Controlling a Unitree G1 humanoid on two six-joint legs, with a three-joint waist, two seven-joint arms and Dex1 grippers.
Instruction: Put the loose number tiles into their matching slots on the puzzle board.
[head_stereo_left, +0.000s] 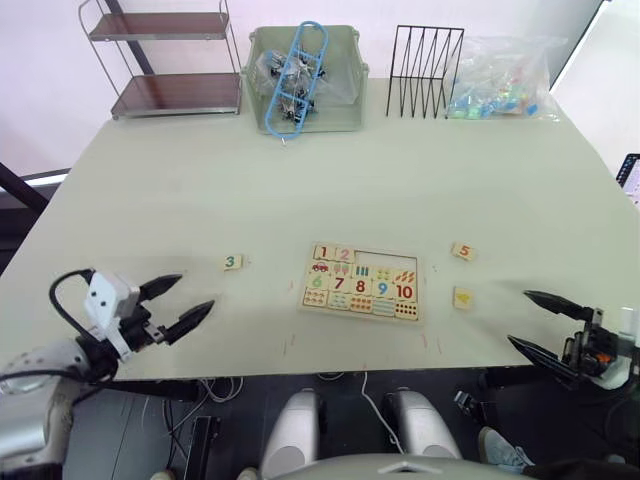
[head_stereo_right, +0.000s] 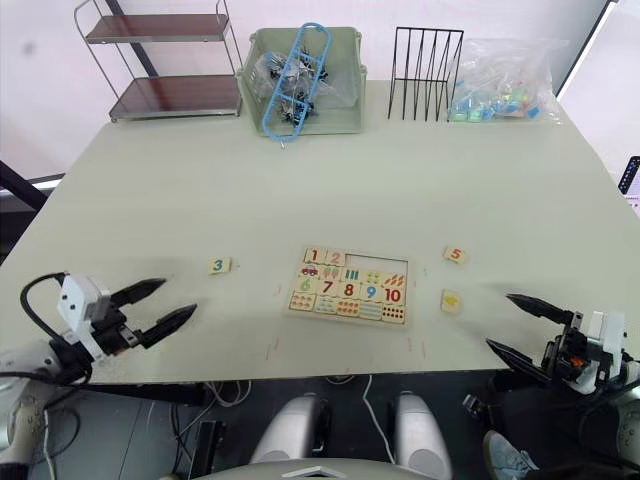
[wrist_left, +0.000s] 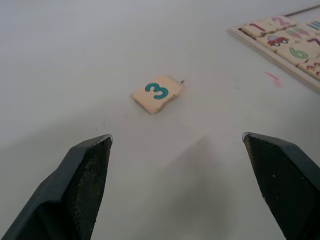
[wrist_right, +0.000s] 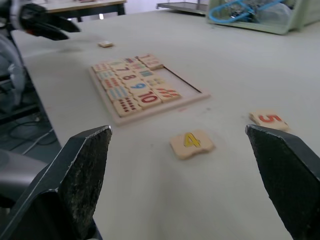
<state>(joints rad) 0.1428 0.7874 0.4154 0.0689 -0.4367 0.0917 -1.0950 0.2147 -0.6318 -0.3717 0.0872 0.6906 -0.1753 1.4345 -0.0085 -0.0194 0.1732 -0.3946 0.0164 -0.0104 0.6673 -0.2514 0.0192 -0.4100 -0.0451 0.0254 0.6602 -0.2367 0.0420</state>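
The puzzle board (head_stereo_left: 362, 282) lies near the table's front middle. Tiles 1 and 2 (head_stereo_left: 334, 253) sit in its top row, and the slots (wrist_right: 182, 82) beside them are empty. A loose green 3 tile (head_stereo_left: 232, 262) lies left of the board, just ahead of my open left gripper (head_stereo_left: 196, 291). Right of the board lie an orange 5 tile (head_stereo_left: 462, 251) and, nearer the front, a yellow 4 tile (head_stereo_left: 463, 298). My right gripper (head_stereo_left: 519, 317) hangs open at the front right edge, facing the 4 tile (wrist_right: 191, 143). Neither gripper holds anything.
Along the table's far edge stand a two-level metal shelf (head_stereo_left: 165, 60), a green bin (head_stereo_left: 350, 70) holding a blue hanger, a black wire rack (head_stereo_left: 425, 72) and a clear bag of coloured pieces (head_stereo_left: 505, 80). Both grippers are close to the table's front edge.
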